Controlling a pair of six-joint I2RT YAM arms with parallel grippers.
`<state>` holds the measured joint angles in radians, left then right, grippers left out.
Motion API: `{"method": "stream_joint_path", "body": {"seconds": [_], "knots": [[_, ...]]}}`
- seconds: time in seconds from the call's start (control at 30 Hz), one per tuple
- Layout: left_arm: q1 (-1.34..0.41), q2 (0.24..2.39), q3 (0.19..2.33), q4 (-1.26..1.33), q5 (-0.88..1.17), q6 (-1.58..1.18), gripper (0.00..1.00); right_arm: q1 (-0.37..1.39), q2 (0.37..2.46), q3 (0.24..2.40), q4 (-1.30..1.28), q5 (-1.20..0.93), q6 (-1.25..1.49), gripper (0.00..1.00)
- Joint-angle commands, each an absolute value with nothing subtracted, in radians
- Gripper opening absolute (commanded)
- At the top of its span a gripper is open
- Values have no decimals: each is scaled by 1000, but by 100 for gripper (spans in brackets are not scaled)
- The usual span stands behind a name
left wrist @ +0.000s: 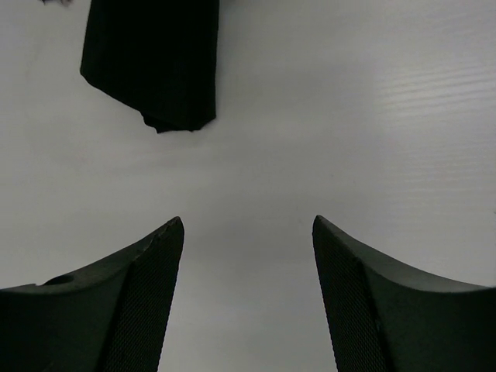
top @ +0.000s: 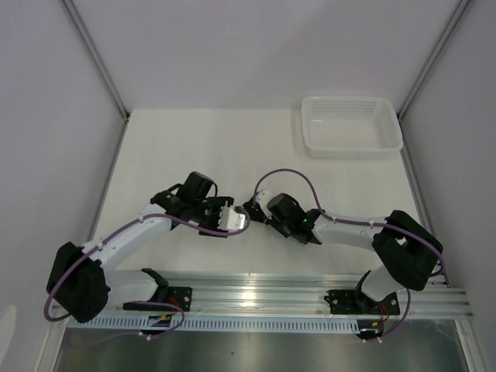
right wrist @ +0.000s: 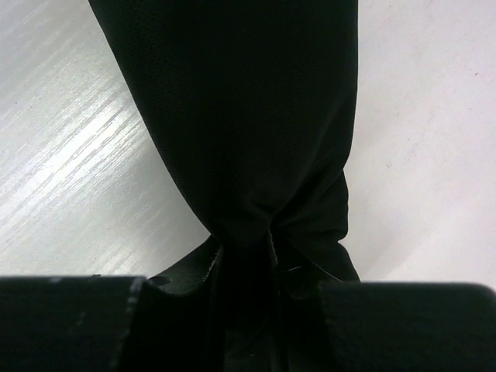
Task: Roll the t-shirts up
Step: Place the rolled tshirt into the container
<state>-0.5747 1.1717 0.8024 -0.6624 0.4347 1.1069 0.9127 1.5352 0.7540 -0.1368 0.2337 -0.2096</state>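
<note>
From above, a white plastic mesh basket (top: 353,124) stands at the far right corner of the pale surface (top: 194,147), its mesh floor and walls showing white all over. The white-and-black left arm (top: 132,232) and right arm (top: 349,226) reach in from the near edge and meet around the middle of the surface, well apart from the basket. Dark parts crowd together there, and cloth cannot be told from machine. In the left wrist view, the left end effector (left wrist: 247,221) is released, its two dark fingers spread wide over bare surface with nothing between them. Beyond them, at the upper left, is a strip of the plain black fabric t-shirt (left wrist: 155,62), ending in an uneven corner and clear of both fingers. In the right wrist view, the right end effector (right wrist: 244,263) is clenched on the t-shirt. The cloth is gathered into a tight pinch between its fingers and fans out wider away from them, with pale surface showing on either side.
</note>
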Motion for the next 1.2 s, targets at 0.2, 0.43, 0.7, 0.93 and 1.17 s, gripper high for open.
{"method": "stream_joint_path", "body": {"seconds": [0.2, 0.43, 0.7, 0.93, 1.17], "knots": [[-695, 1360, 793, -264, 373, 1252, 72, 919, 1490, 733, -161, 166, -137, 5], [-709, 1456, 795, -210, 414, 1319, 83, 876, 1508, 759, -192, 74, -146, 6], [-736, 1580, 822, -213, 362, 1285, 81, 848, 1558, 788, -215, 18, -166, 6], [-762, 1635, 836, -216, 335, 1319, 77, 845, 1572, 801, -222, -17, -178, 8], [-762, 1617, 819, -270, 333, 1384, 77, 836, 1571, 804, -229, -31, -176, 9]]}}
